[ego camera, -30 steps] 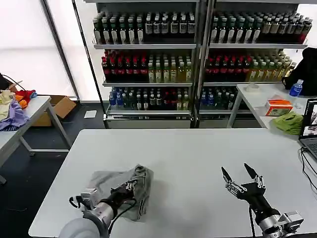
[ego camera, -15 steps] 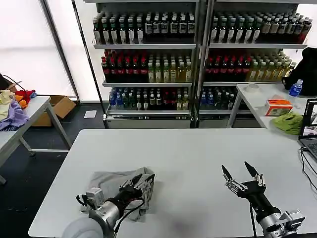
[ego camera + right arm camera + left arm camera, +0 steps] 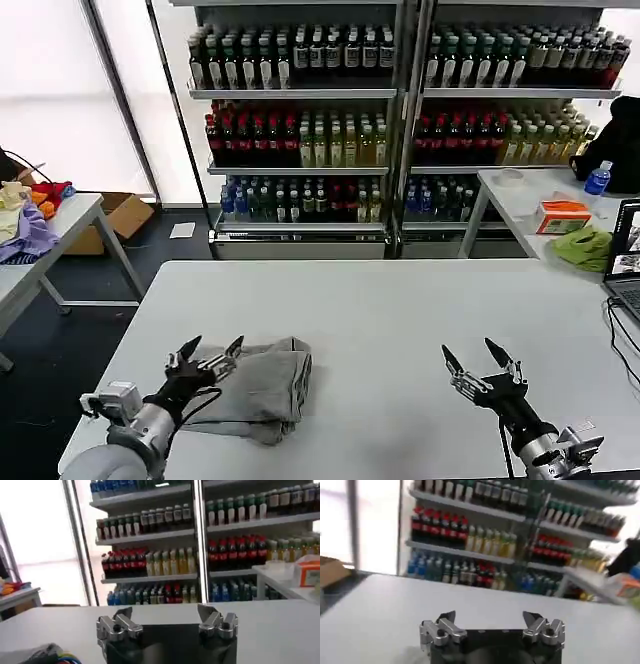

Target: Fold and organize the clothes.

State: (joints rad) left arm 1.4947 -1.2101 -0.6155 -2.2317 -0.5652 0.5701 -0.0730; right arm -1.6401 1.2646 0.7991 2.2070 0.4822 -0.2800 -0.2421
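1 grey shirt [image 3: 255, 385], folded flat on the table [image 3: 400, 310] near its front left, looks soft, light and floppy, so I would pinch an edge; left hand [image 3: 208, 357] beside it and right hand [image 3: 478, 363] both stand apart, empty.

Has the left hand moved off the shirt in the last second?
Yes. The left hand has pulled back toward the table's left edge and stayed open; it now sits at the left end of the folded grey shirt, no longer over its middle.
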